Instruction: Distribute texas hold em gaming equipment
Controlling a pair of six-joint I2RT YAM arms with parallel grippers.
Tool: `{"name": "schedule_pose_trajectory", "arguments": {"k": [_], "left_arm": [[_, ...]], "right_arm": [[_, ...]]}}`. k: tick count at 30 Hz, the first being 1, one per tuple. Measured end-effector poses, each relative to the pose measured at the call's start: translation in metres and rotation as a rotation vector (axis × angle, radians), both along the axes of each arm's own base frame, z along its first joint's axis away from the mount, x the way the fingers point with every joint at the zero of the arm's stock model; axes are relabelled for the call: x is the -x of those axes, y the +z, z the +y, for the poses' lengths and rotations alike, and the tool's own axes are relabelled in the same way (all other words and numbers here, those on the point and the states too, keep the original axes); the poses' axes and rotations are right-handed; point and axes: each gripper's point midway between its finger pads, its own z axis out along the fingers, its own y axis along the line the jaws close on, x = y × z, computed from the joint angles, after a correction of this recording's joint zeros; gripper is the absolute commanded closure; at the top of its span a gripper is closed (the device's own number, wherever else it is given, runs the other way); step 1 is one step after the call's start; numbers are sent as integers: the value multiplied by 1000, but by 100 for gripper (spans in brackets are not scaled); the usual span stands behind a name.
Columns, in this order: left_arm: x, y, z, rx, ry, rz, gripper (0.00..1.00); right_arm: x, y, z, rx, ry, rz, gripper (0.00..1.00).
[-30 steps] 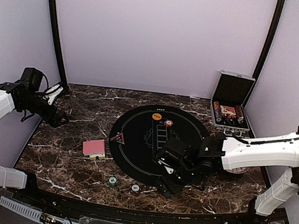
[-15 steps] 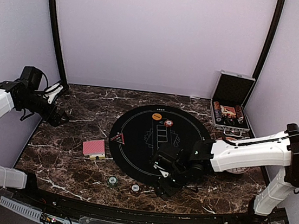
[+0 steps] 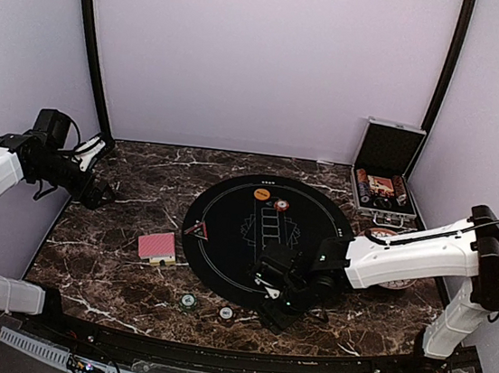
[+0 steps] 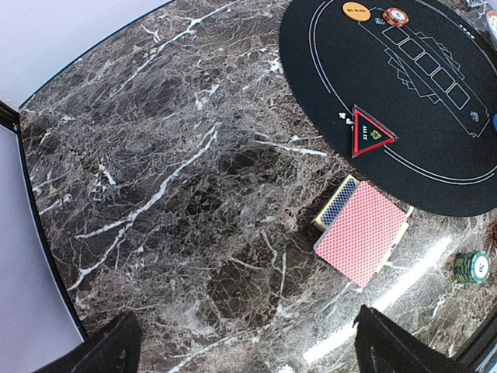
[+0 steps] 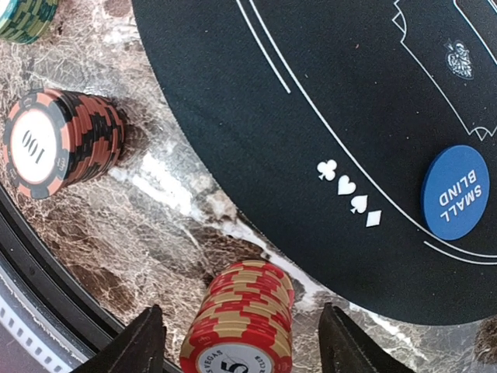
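Found the right tool low at the near edge of the table, spread wide and gripping nothing, with a red-and-cream chip stack marked 5 standing on the marble between the fingers, just off the rim of the black round mat. Could not tell any contact between fingers and stack. Noted, left of that along the same near edge, a black-and-red stack marked 100, then a green stack, each apart from the next. Spotted a blue Small Blind disc flat on the mat, just inside its near rim. Farther back, found the red-backed deck on the marble just left of the mat, partly covering a blue-patterned item. Saw a red triangular All In marker on the mat's left side. Found the left tool hovering over bare marble at the far left, spread and holding nothing. At the mat's far rim, noted an orange disc beside a single red chip. Farthest, at the right rear, saw the silver-edged case standing open.
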Motion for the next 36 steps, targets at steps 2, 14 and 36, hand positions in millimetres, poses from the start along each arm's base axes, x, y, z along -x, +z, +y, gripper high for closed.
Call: {"name": "schedule_pose_trajectory", "arguments": {"k": [2, 14, 36], "left_arm": [[0, 0, 0, 0, 0, 0, 1], [0, 0, 0, 0, 0, 0, 1], [0, 0, 0, -1, 0, 0, 1]], "right_arm": [[0, -2, 0, 2, 2, 1, 38], [2, -5, -4, 12, 4, 8, 54], [4, -3, -5, 23, 23, 14, 56]]}}
